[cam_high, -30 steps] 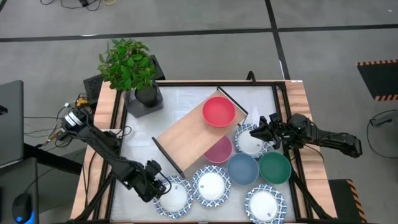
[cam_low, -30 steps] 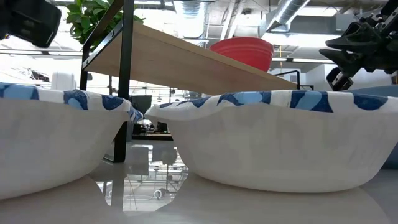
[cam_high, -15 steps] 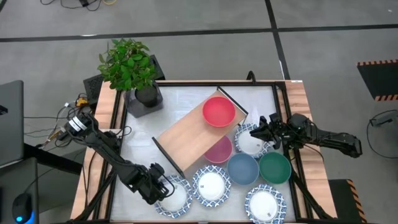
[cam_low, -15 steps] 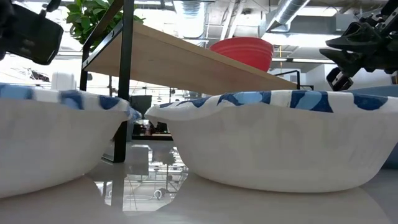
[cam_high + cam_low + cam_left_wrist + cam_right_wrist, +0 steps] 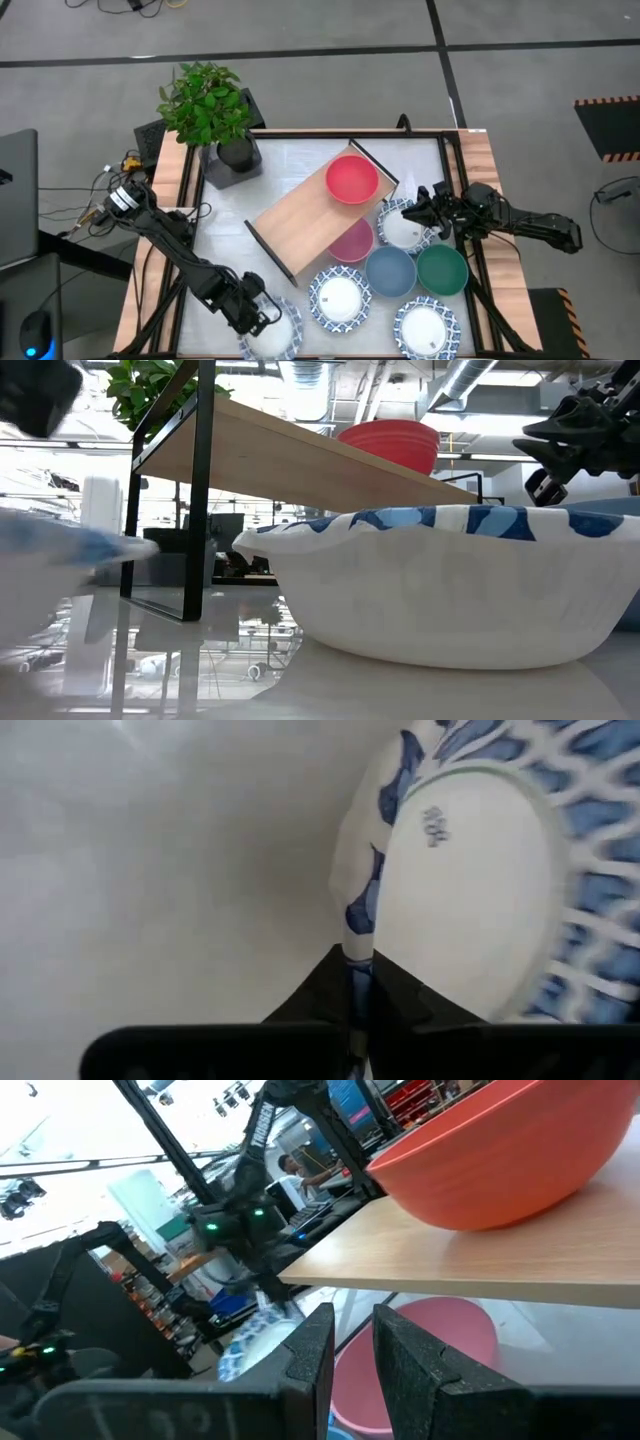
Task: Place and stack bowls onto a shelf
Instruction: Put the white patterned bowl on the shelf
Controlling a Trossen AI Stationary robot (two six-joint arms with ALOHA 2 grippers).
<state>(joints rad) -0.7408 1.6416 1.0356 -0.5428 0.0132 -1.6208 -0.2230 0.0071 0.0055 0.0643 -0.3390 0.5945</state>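
The shelf [image 5: 305, 215] is a light-wood board on a black frame, lying slantwise mid-table. A red bowl [image 5: 352, 180] sits on it and a pink bowl [image 5: 352, 241] rests under its near end. At the near left, my left gripper [image 5: 258, 315] is shut on a white bowl with a blue-patterned rim [image 5: 278, 338], which is blurred in the low view [image 5: 50, 560]. My right gripper [image 5: 418, 207] hovers at the right over another blue-rimmed bowl [image 5: 403, 228]. Its fingers [image 5: 310, 1355] stand slightly apart with nothing between them. My left gripper pinches the blue-rimmed bowl's rim [image 5: 358, 935] on the bowl's left side, with one finger inside the wall and one outside. The fingers slant down from the table's left. Whether the bowl's foot is clear of the table, I cannot tell.
Blue [image 5: 390, 270], green [image 5: 442, 270] and two more blue-rimmed bowls [image 5: 340, 298] [image 5: 425, 328] stand along the near right. A potted plant [image 5: 212, 110] stands at the far left corner. Wood rails [image 5: 180, 200] edge the table.
My left gripper has shut on the rim of the near-left bowl and drawn it toward the table's near edge and a little left, away from the neighbouring bowl. In the low view, that bowl has slid out to the left.
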